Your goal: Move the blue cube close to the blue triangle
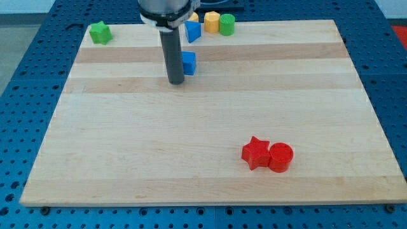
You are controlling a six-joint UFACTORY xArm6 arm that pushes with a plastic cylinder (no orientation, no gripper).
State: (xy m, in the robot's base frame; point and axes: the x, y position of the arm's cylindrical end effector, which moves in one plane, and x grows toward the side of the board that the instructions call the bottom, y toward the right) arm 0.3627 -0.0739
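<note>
The blue cube sits on the wooden board near the view's top, partly hidden behind my rod. The blue triangle stands just above it, near the board's top edge, a small gap away. My tip rests on the board just left of and slightly below the blue cube, touching or nearly touching its left side.
A yellow block and a green cylinder stand right of the blue triangle at the top edge. A green star is at the top left corner. A red star and red cylinder touch at the lower right.
</note>
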